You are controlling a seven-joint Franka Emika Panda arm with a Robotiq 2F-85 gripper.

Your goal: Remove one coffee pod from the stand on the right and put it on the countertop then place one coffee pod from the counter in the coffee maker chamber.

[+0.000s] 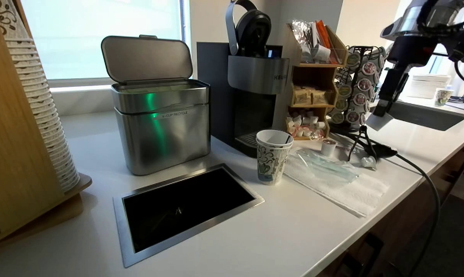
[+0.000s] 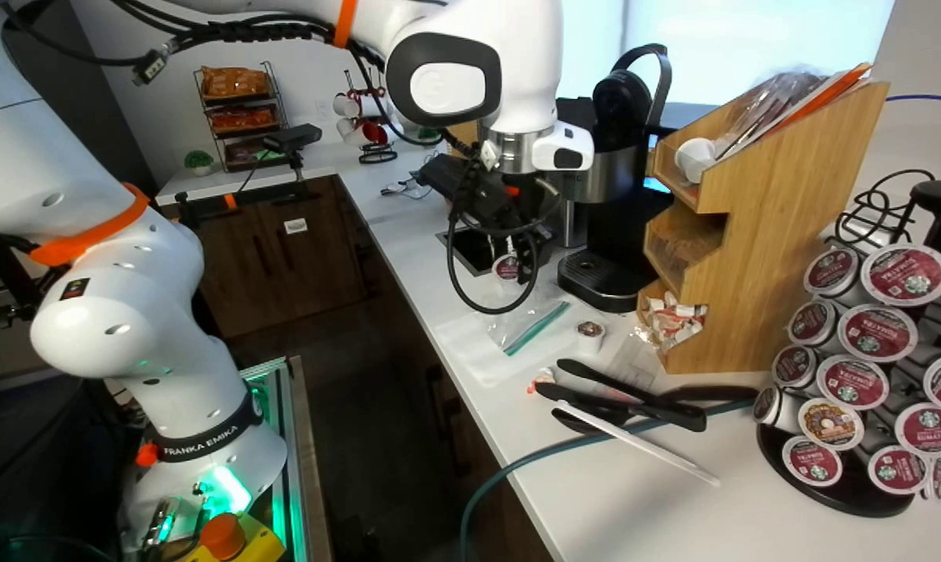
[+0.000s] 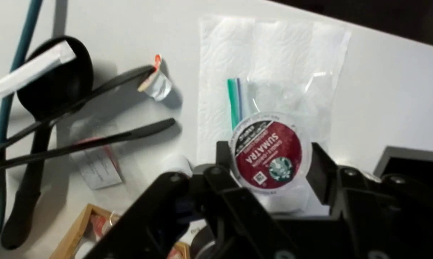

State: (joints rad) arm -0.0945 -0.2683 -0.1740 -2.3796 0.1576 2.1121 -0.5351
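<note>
My gripper (image 3: 270, 162) is shut on a coffee pod (image 3: 268, 154) with a red Sumatra lid. The held pod also shows in both exterior views (image 1: 379, 121) (image 2: 506, 268), in the air above the counter. The gripper's fingers point down in an exterior view (image 1: 386, 102). The Keurig coffee maker (image 1: 258, 75) has its handle raised and its top open; it also shows in an exterior view (image 2: 611, 195). The inside of its chamber is hidden. The pod stand (image 2: 853, 382) holds many pods. Another pod (image 2: 589, 337) stands upright on the counter beside a plastic bag.
Two stacked paper cups (image 1: 273, 157) stand before the coffee maker. A paper towel (image 3: 223, 43) lies under the plastic bag (image 3: 295, 97). Black utensils (image 2: 622, 398) and a teal hose (image 2: 509, 472) lie on the counter. A wooden organizer (image 2: 782, 234) stands between coffee maker and pod stand.
</note>
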